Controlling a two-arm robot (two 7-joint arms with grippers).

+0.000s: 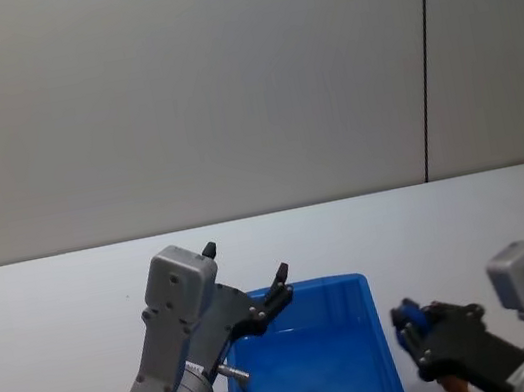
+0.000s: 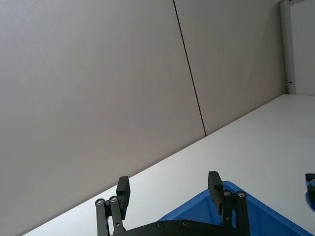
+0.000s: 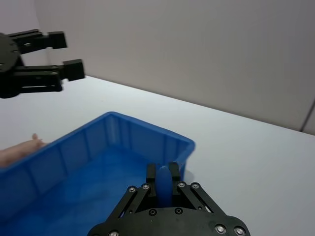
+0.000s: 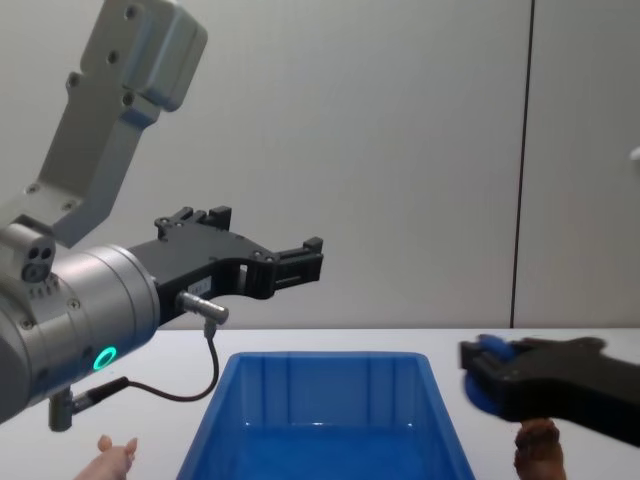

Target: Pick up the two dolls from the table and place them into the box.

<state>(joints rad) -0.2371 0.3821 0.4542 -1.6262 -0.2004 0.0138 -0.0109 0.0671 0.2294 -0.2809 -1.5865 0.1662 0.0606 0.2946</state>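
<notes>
1. Closest up, my right gripper (image 3: 163, 172) pinches the rounded blue doll (image 3: 164, 189) between narrowed fingers. It hangs just right of the blue bin (image 4: 320, 356), above the white table (image 1: 56, 293).
2. Under that gripper, the shaggy brown doll (image 4: 540, 445) sits on the table, beside the bin's right wall.
3. My left gripper (image 1: 245, 263) hovers over the bin's far left corner, raised above the rim, with its fingers spread wide and nothing between them.
4. On the table left of the bin lies the pale pink doll (image 4: 112, 455).

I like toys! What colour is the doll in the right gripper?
Blue; the doll shows best in the right wrist view.
</notes>
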